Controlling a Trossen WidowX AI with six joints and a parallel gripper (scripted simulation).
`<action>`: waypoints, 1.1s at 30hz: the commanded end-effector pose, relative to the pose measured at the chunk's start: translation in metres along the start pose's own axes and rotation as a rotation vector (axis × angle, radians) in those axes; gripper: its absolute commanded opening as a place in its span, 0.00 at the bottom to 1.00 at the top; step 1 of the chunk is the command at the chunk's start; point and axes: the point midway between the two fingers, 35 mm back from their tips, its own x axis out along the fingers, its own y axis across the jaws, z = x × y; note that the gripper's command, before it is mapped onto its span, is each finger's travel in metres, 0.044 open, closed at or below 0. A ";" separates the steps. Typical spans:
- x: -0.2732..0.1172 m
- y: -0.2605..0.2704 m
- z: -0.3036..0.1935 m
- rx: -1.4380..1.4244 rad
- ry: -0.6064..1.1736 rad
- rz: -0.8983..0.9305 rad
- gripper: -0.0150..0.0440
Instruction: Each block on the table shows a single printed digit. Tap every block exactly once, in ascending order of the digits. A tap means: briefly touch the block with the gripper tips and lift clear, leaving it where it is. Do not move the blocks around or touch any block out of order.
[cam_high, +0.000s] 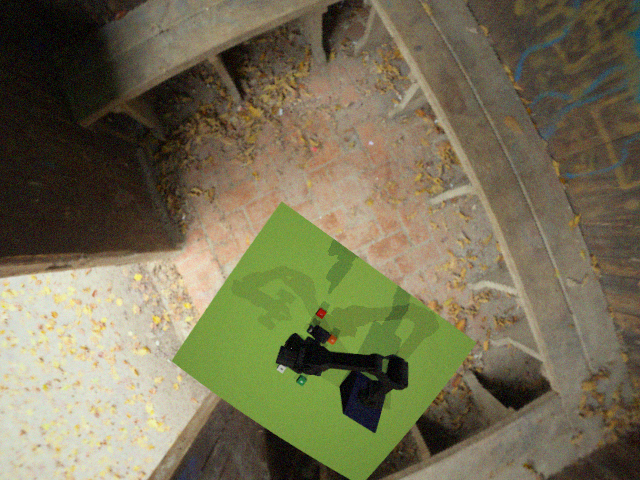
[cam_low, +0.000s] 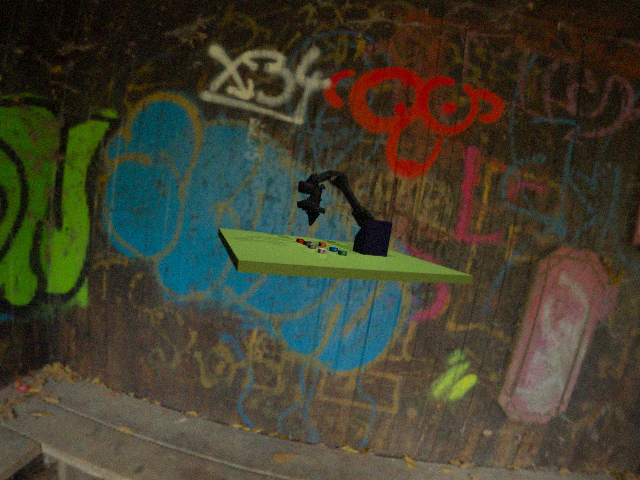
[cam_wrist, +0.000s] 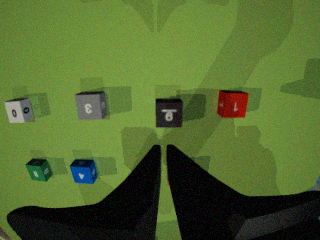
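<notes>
My gripper is shut and empty, high above the table. In the wrist view its tips show just below the black block, whose barred digit looks like an upside-down 9. The red 1 block is right of it. The grey 3 block and white 0 block are left. The blue 4 block and green 8 block are lower left. The orange block is almost hidden by the fingers in the wrist view.
The green table carries the blocks and the dark arm base. The arm reaches over the blocks and hides the grey and blue ones in the top view. Arm shadows fall across the table.
</notes>
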 end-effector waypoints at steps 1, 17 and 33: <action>0.049 -0.005 -0.008 -0.005 0.029 -0.014 0.29; 0.075 -0.006 -0.010 -0.005 0.030 -0.016 0.29; 0.068 -0.005 -0.009 -0.004 0.028 -0.015 0.29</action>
